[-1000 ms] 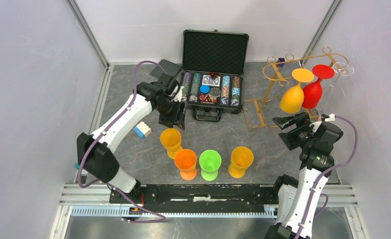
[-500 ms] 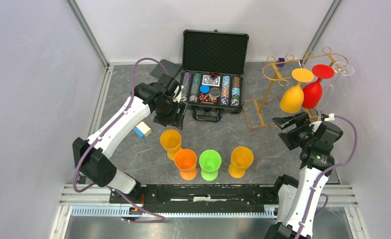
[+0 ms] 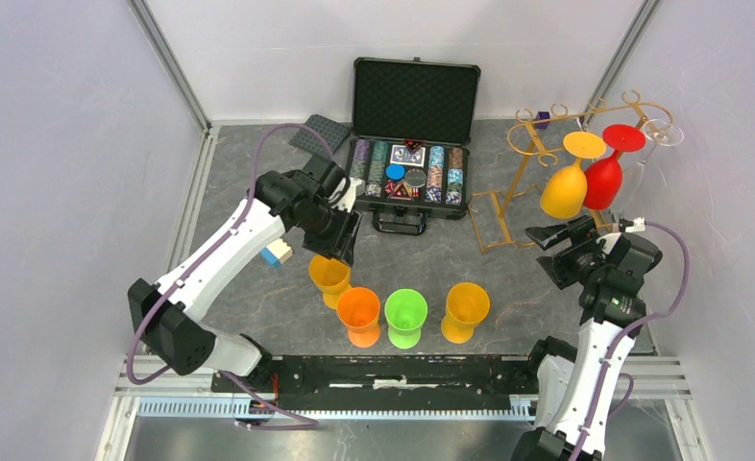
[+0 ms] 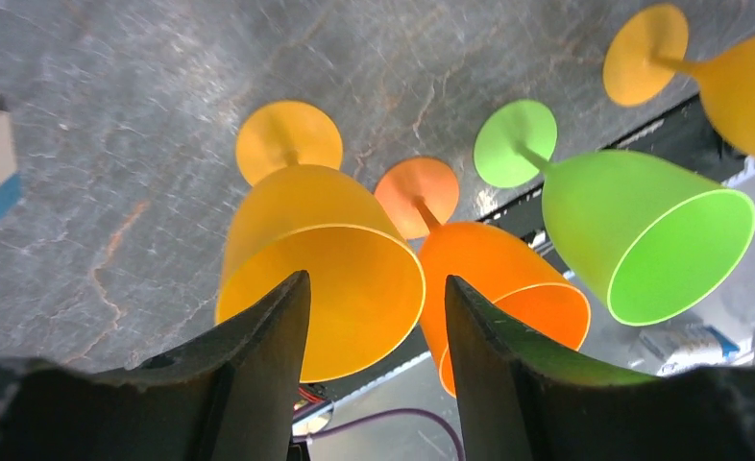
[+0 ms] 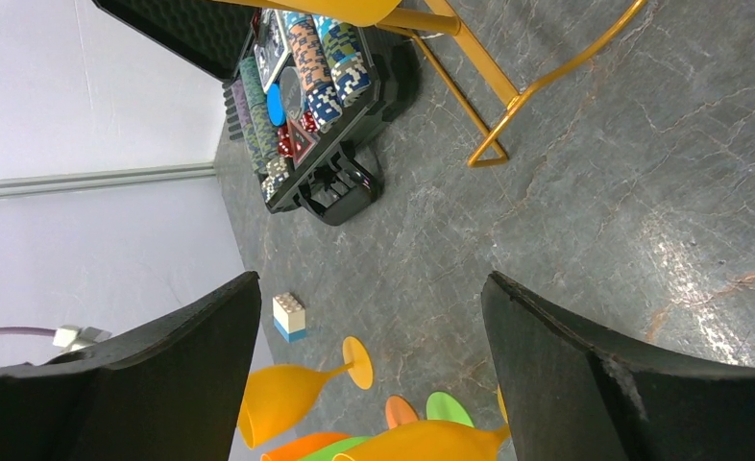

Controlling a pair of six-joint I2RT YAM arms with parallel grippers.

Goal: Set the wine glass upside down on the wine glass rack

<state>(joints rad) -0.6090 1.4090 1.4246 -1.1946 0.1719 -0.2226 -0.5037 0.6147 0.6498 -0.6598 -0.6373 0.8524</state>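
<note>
Four plastic wine glasses stand upright in a row near the front: amber (image 3: 330, 274), orange (image 3: 359, 312), green (image 3: 404, 315) and yellow (image 3: 466, 309). My left gripper (image 3: 335, 250) is open and empty, just above the amber glass. In the left wrist view its fingertips (image 4: 374, 283) straddle the rim of the amber glass (image 4: 306, 216), without touching it. The gold wire rack (image 3: 523, 168) stands at the back right. A yellow glass (image 3: 564, 187), a red glass (image 3: 604, 178) and a clear glass (image 3: 660, 134) hang on it upside down. My right gripper (image 3: 547, 252) is open and empty, in front of the rack.
An open black case of poker chips (image 3: 412, 173) sits at the back centre. A white and blue brick (image 3: 277, 252) lies left of the amber glass. A dark plate (image 3: 311, 133) lies left of the case. The rack's wire base (image 5: 508, 96) shows in the right wrist view.
My left gripper has moved only slightly, and is now over the amber glass. The right arm has not moved.
</note>
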